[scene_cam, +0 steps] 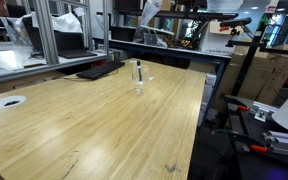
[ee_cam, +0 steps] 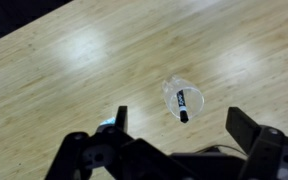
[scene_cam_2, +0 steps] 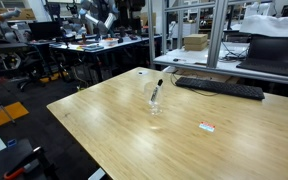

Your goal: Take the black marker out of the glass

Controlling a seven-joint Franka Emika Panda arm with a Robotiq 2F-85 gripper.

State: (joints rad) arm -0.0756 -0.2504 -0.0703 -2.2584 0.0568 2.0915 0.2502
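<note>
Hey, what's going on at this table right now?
A robot arm is about to take the black marker out of the glass. The glass stands on the wooden table with the marker leaning inside it, its top poking above the rim. In the wrist view the gripper is open and hangs well above the glass, looking down on it. Nothing is gripped yet. A keyboard lies near the table's far edge.
</note>
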